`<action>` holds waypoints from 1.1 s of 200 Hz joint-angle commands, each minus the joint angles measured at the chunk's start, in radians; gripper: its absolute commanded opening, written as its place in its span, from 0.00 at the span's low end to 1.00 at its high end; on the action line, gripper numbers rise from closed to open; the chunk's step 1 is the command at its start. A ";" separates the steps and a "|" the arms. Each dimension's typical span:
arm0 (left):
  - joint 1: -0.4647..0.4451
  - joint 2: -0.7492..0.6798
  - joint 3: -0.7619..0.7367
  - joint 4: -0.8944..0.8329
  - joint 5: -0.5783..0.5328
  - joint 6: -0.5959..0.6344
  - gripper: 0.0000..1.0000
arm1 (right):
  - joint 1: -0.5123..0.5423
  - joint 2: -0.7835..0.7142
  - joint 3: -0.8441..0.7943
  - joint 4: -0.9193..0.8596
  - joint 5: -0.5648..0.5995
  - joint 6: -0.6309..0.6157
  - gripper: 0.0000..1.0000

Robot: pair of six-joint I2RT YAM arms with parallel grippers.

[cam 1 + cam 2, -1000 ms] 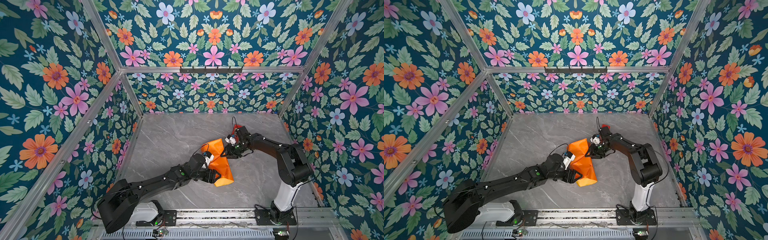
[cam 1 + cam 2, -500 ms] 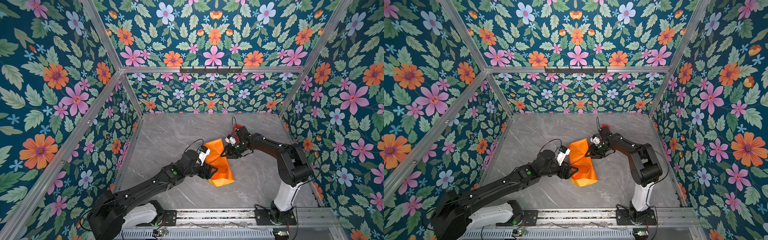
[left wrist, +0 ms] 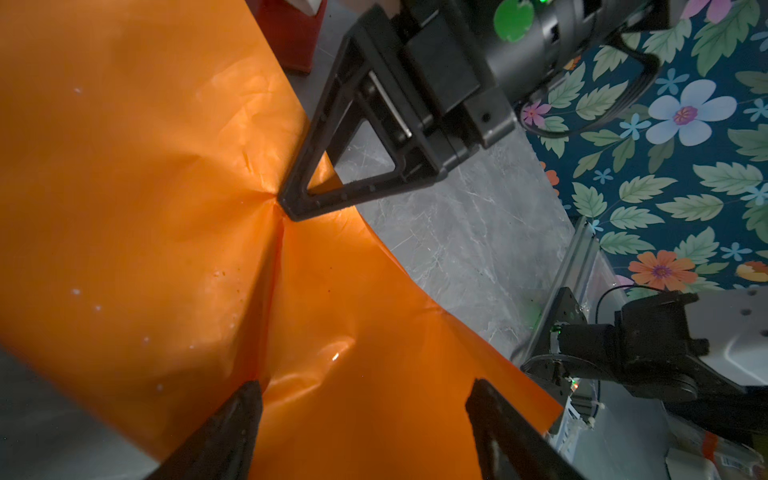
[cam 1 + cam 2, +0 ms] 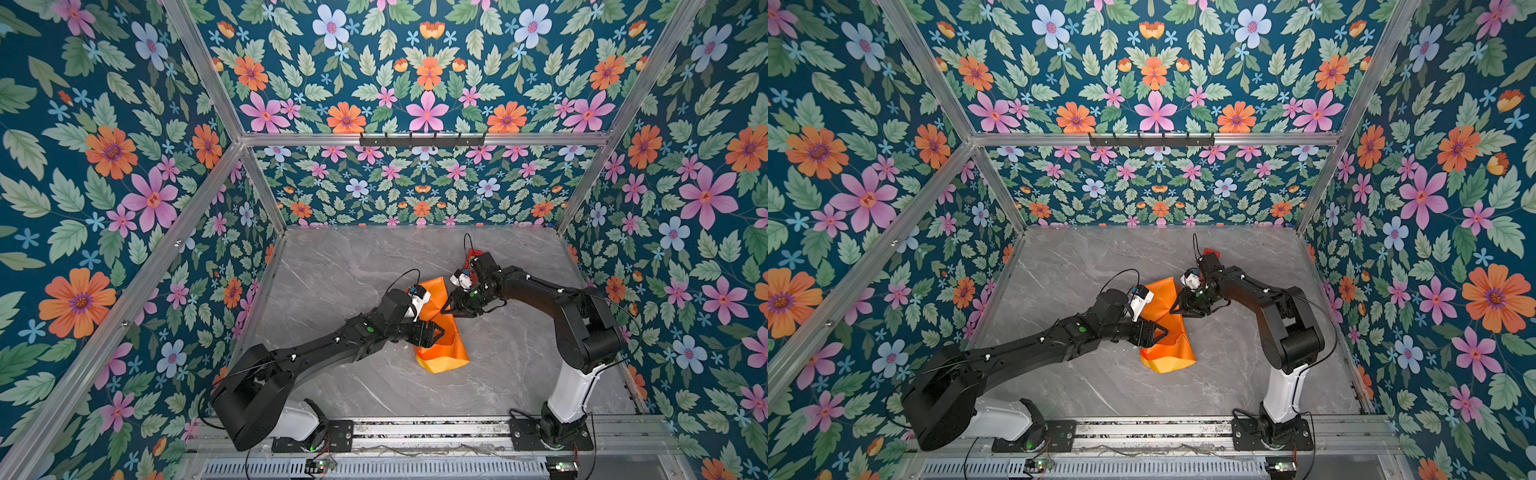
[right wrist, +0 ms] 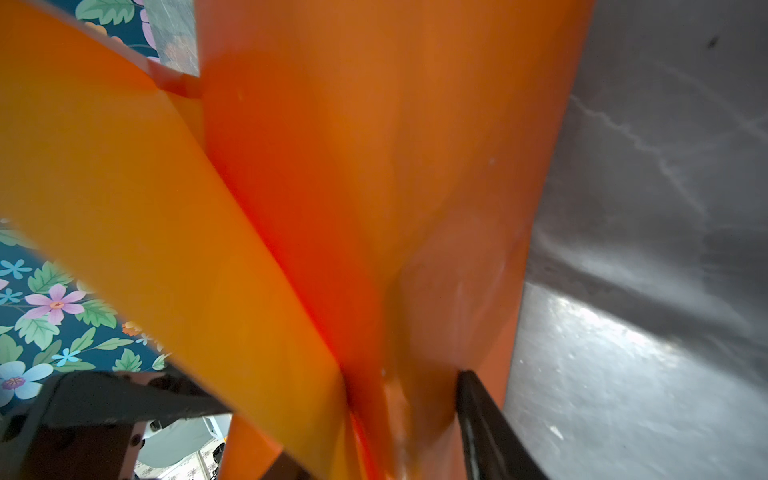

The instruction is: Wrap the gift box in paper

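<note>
The left gripper (image 4: 435,331) sits at the 9 o'clock edge of the paper (image 4: 442,353), its claw spread wide. In the left wrist view its two fingers (image 3: 232,428) stand well apart over the glossy orange sheet. The paper lies creased and partly raised at the centre of the grey marble table (image 4: 353,257), with its yellow-orange underside showing at its 6 o'clock end. At the paper's 2 o'clock side the right gripper (image 4: 447,309) pinches a raised fold, and creases meet at its fingertip (image 3: 286,203). A red tape dispenser (image 4: 473,253) stands at the paper's 1 o'clock.

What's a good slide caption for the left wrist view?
Open left gripper over orange paper while right gripper pinches its edge.
</note>
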 commanded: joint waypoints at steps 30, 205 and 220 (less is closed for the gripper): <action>0.040 0.071 0.028 0.061 0.054 -0.002 0.81 | 0.002 0.020 0.003 -0.030 0.102 0.014 0.44; 0.059 0.119 -0.013 0.110 0.080 -0.021 0.82 | -0.002 -0.153 -0.115 -0.014 0.049 0.065 0.60; 0.059 0.120 -0.015 0.108 0.075 -0.021 0.82 | -0.003 -0.182 -0.121 -0.029 0.061 0.065 0.60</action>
